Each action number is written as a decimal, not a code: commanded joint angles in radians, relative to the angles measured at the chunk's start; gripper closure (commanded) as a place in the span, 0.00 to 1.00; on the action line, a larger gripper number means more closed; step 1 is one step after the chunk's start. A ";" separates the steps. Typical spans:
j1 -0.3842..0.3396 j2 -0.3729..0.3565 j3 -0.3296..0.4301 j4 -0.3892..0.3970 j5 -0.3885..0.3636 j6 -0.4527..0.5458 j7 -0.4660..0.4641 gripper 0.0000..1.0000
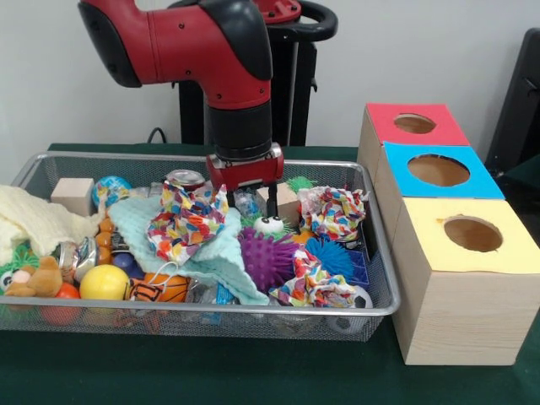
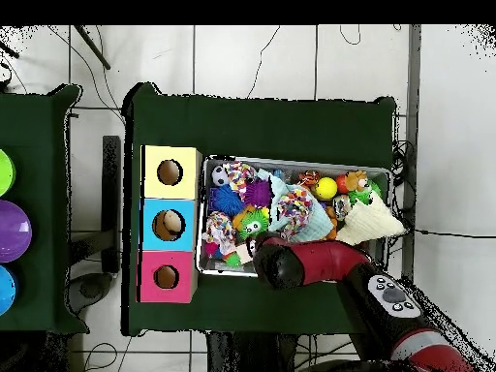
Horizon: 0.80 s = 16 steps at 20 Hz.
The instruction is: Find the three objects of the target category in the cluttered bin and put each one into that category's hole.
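Hovering gripper (image 1: 251,201) w/ purple spiky ball (image 1: 265,256) below (close).

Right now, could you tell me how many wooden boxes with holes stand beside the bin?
3, in a row: red-topped box farthest, blue-topped box middle, yellow-topped box nearest.

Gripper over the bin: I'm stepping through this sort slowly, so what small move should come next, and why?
Probably a short, straight descent. The gripper hangs open just above the clutter in the wire bin, its fingers either side of a clear plastic item with blue on it, and holds nothing. Which one it targets I cannot tell.
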 commanded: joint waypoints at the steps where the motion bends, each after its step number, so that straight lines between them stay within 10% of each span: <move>1: 0.027 0.125 -0.014 -0.158 0.006 -0.105 0.137 0.00; 2: 0.039 0.123 -0.023 -0.163 -0.005 -0.106 0.130 1.00; 16: 0.026 0.044 0.019 -0.122 0.042 -0.005 0.107 1.00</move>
